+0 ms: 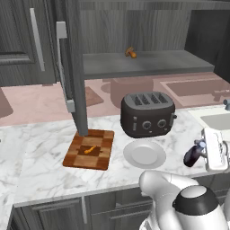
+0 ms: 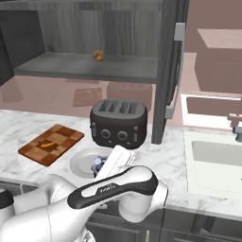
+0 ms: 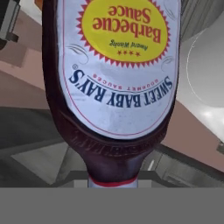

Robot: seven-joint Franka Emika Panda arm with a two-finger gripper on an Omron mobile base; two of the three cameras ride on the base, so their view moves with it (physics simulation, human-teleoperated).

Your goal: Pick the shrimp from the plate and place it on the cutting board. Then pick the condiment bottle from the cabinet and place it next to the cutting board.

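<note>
Gripper (image 1: 202, 150) was clamped on the condiment bottle (image 1: 193, 155), held sideways at the plate's (image 1: 144, 154) three o'clock; it might topple at release.

The tiny curved orange shrimp (image 1: 90, 149) lies on the checkered wooden cutting board (image 1: 104, 160), left of the round flat plate (image 1: 134, 146); the dark four-slot toaster (image 1: 147, 113) stands behind the plate.

Shrimp (image 1: 90, 149): I see it, small, orange, curved, lying mid cutting board (image 1: 101, 159), checkered wood. Plate (image 1: 144, 154): pale, round, at the board's 3 o'clock. Condiment bottle (image 1: 193, 155): dark, barbecue label, tilted, at the plate's 3 o'clock. Cabinet (image 1: 148, 63): dark grey, door open.
</note>
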